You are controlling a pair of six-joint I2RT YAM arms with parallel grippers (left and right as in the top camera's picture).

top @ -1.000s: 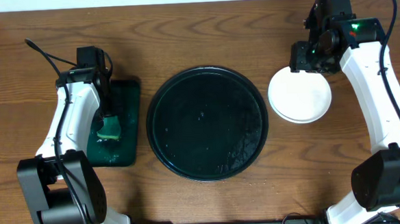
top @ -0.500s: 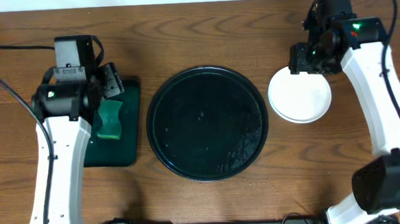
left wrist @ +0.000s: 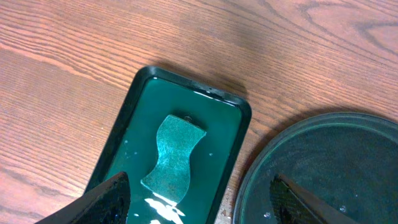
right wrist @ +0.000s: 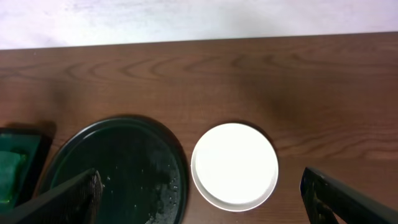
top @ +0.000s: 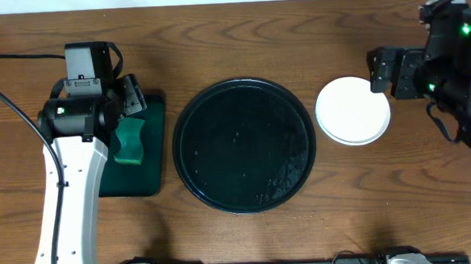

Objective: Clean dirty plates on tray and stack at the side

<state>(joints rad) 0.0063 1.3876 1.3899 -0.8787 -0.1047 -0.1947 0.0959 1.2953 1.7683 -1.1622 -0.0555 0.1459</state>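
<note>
The black tray (top: 244, 145) lies mid-table with no plate on it, only wet specks; it also shows in the left wrist view (left wrist: 329, 162) and the right wrist view (right wrist: 115, 171). White plates (top: 352, 110) sit stacked on the table right of the tray, with a clean top face (right wrist: 234, 165). My left gripper (top: 130, 97) is open and empty, raised over the dark green tray; its fingers (left wrist: 202, 202) are spread wide. My right gripper (top: 390, 73) is open and empty, raised high just right of the plates; its fingers (right wrist: 202, 199) are spread wide.
A dark green rectangular tray (top: 145, 173) lies left of the black tray, with a green sponge (top: 129, 144) lying free in it (left wrist: 174, 158). The green tray's corner shows at the left edge of the right wrist view (right wrist: 15, 165).
My left gripper let go of the sponge and rose above the green tray. My right arm then lifted and pulled back to the right, away from the plates.
</note>
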